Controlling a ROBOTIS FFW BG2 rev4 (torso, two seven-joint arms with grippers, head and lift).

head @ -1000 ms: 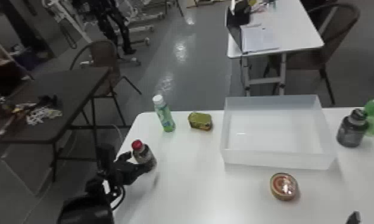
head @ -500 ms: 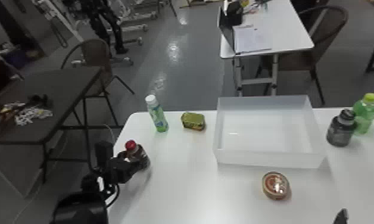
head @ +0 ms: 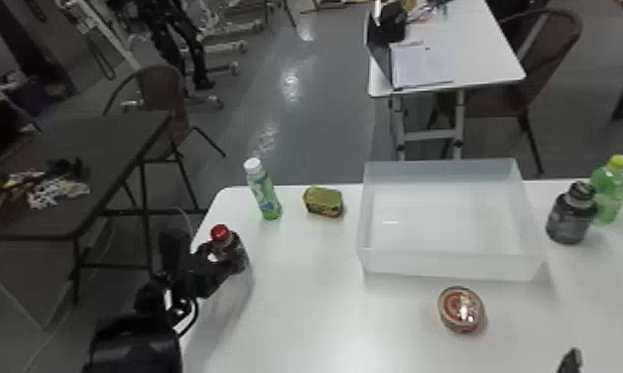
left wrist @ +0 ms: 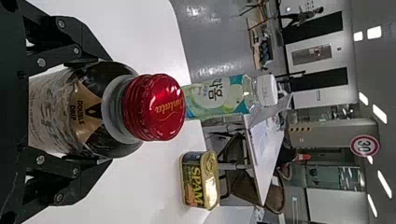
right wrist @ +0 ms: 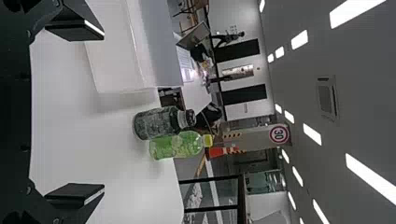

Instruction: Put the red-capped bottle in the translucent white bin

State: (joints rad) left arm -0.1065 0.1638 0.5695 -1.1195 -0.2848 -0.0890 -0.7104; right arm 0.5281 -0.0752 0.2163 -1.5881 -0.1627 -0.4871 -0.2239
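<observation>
Black left gripper (head: 225,256) around red-capped bottle (left wrist: 105,112)

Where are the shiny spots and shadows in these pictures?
Head view: bright glare on the round tin, shiny patches on the grey floor, soft shadow along the near side of the translucent white bin; left wrist view: little shines on the red cap; right wrist view: ceiling lights glowing white.
</observation>
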